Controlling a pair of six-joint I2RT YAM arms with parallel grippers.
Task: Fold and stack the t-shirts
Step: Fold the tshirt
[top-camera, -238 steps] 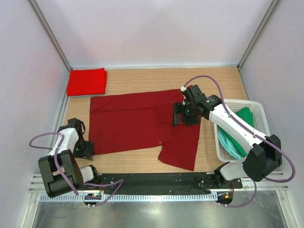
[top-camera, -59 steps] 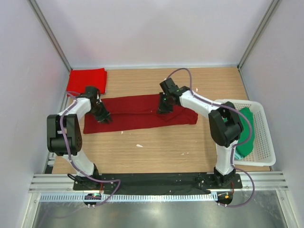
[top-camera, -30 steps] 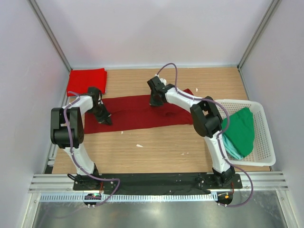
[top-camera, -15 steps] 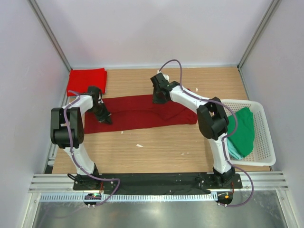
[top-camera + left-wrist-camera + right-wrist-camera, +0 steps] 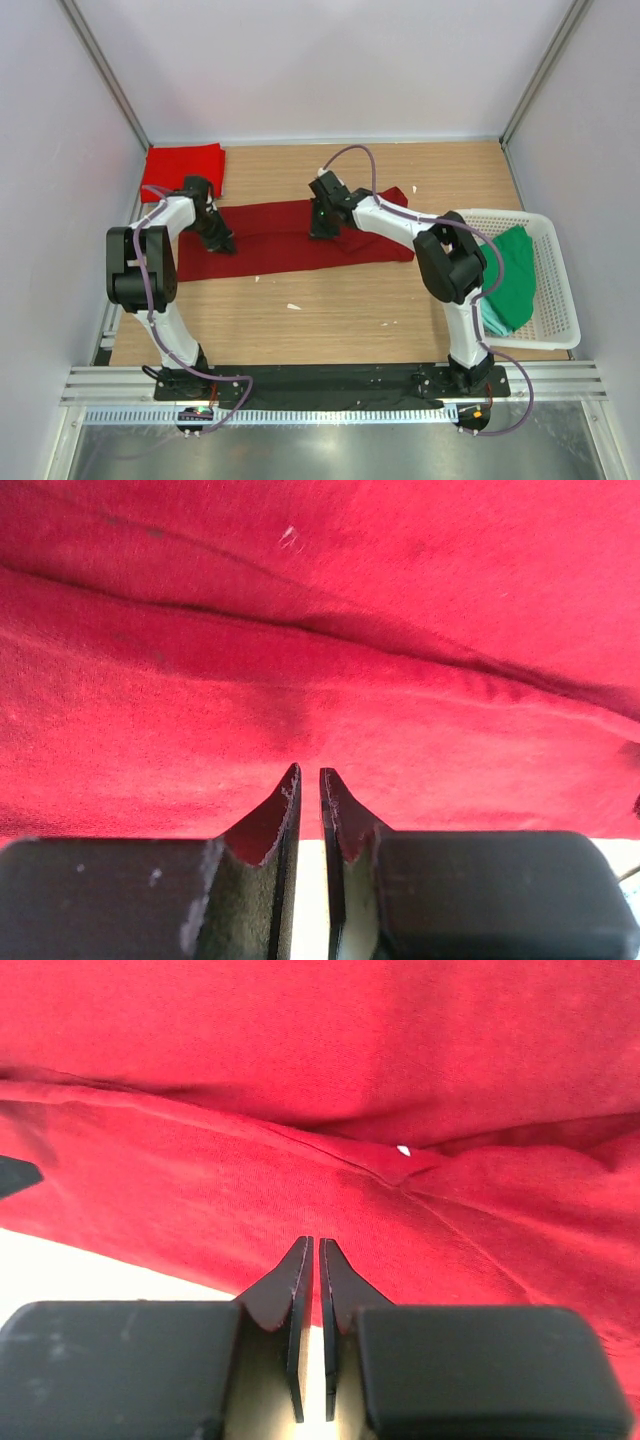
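Observation:
The dark maroon t-shirt (image 5: 270,245) lies folded into a long strip across the middle of the table. My left gripper (image 5: 218,242) rests on its left part, shut to a thin slit, tips down on flat cloth (image 5: 400,600). My right gripper (image 5: 318,228) sits on the strip's centre near the far edge, also shut to a slit above smooth cloth (image 5: 300,1060). No cloth rises between either pair of fingers (image 5: 285,800) (image 5: 300,1270). A brighter red t-shirt (image 5: 183,171) lies folded at the back left. A green t-shirt (image 5: 515,270) and a teal one (image 5: 490,320) lie in the basket.
A white basket (image 5: 566,295) stands at the right edge of the table. Grey walls close in the left, back and right sides. Bare wood shows in front of the maroon strip, with a small white scrap (image 5: 293,306) on it.
My right gripper moved a little toward the back and to the left. The shirt went from a wide spread to a long narrow strip. The left gripper moved toward the back of the table and closed to a slit.

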